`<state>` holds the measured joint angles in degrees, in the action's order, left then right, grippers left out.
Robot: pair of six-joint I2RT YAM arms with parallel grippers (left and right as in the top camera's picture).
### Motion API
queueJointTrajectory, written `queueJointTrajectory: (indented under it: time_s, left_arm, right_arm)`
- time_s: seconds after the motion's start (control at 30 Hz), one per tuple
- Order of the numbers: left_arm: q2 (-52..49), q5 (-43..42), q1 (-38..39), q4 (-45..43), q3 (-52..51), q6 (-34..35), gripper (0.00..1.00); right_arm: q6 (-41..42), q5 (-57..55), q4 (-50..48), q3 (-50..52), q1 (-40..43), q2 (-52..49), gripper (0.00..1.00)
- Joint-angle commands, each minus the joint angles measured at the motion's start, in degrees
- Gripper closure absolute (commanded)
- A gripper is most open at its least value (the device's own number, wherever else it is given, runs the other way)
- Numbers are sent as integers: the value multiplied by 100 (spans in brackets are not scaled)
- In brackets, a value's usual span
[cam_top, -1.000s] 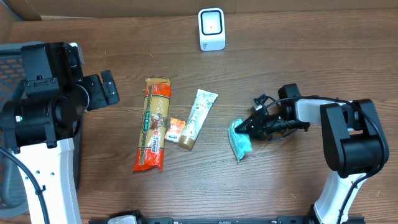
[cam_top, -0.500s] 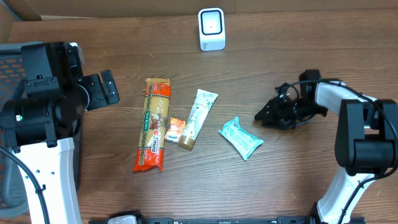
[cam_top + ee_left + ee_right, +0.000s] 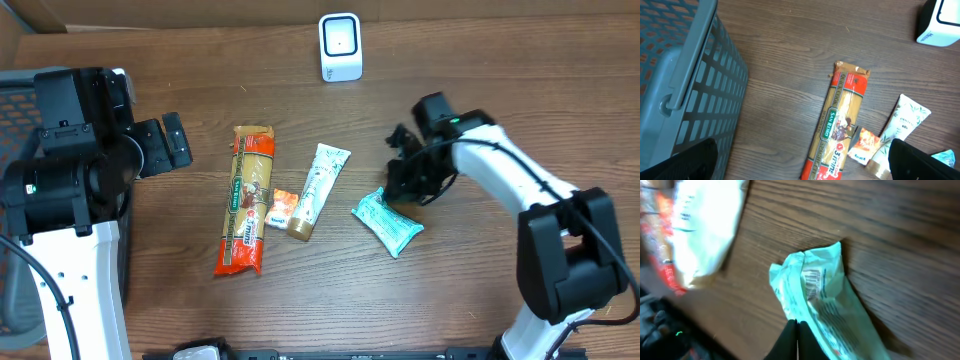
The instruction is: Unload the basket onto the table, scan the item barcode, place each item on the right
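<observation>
A teal packet (image 3: pixel 388 222) lies flat on the wooden table, right of centre. In the right wrist view the teal packet (image 3: pixel 826 297) shows a small barcode (image 3: pixel 812 282) on its upper face. My right gripper (image 3: pixel 398 186) hovers at the packet's upper left end. Seen from the wrist, the right gripper (image 3: pixel 795 339) is shut, its fingers pressed together with nothing between them, beside the packet's edge. The white scanner (image 3: pixel 340 46) stands at the back centre. My left gripper (image 3: pixel 170 143) is open at the far left, holding nothing.
A long spaghetti packet (image 3: pixel 248 213), a small orange sachet (image 3: pixel 281 208) and a white tube (image 3: pixel 318 190) lie left of the teal packet. A grey mesh basket (image 3: pixel 680 75) stands at the table's left edge under the left arm.
The teal packet left the right gripper and now lies flat. The right arm swung away to the right, came back over the packet's upper end, and its jaws closed. Left arm unmoved.
</observation>
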<state>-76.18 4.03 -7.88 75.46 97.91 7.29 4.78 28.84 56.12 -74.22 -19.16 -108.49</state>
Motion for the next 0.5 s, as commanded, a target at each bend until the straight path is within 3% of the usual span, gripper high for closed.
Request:
queueJointTrajectory:
  time_s: [0.0,0.47]
  left_arm:
    - [-31,-68,13,-7,35,-90,0]
    - [-31,-68,13,-7,35,-87,0]
  right_arm:
    - [610,-990,-208,256,-254,57,96]
    - [772,-1849,-929,820,-505,-686,94]
